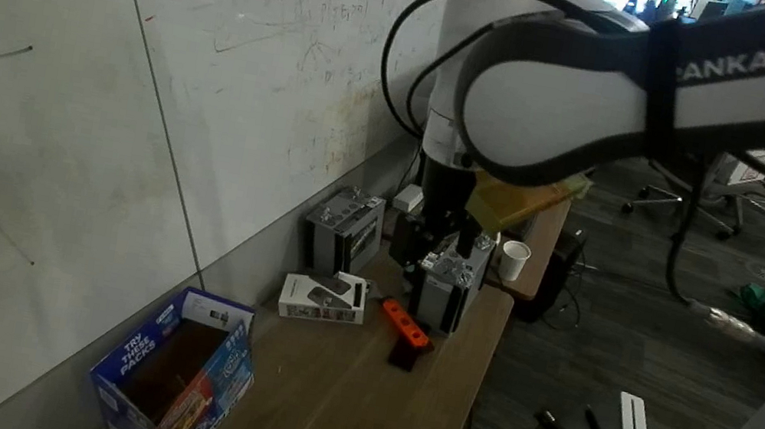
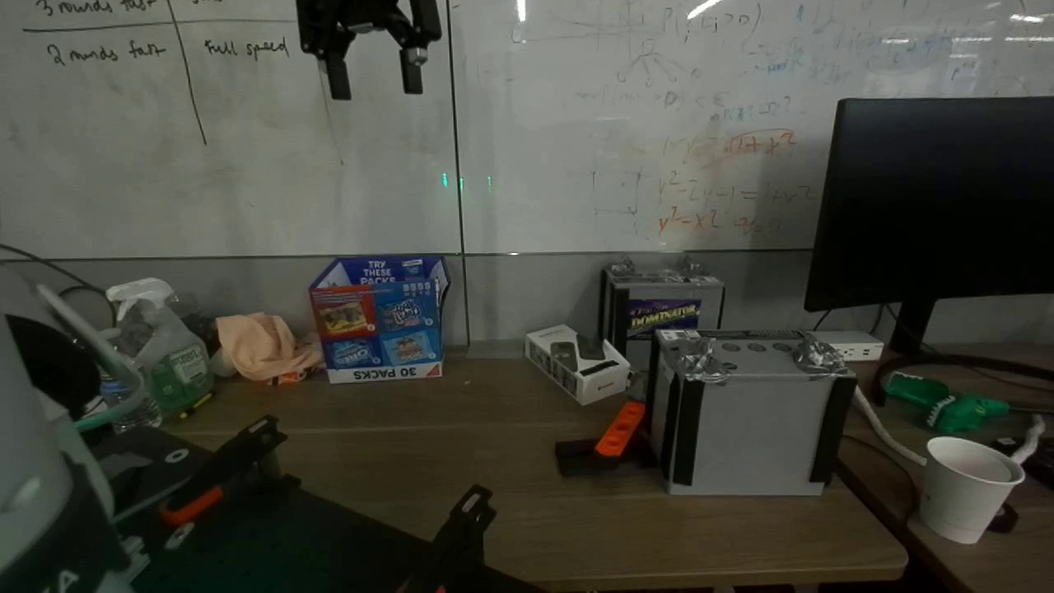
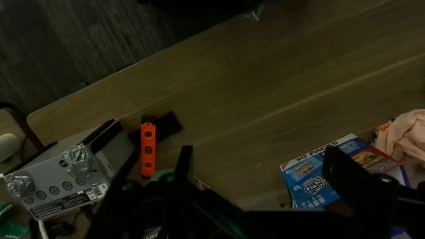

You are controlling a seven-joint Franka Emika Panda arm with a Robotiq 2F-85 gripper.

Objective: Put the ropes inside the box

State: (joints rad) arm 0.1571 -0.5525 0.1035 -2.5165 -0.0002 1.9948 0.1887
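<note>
Box shows blue with a red panel and a white lower band; a case reads grey, edged black, its crinkled foil silver; slim bar is orange with dark holes, cloth peach, cup white, gripper black, tabletop streaky brown.

The box looks printed cardboard, the table wood-grained, the 2 grey batteries matt plastic.

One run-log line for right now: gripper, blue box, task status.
gripper: open, empty, raised above the table | blue box: upright on the table, inside too dim to read | ropes: none made out | task: completion unclear
</note>
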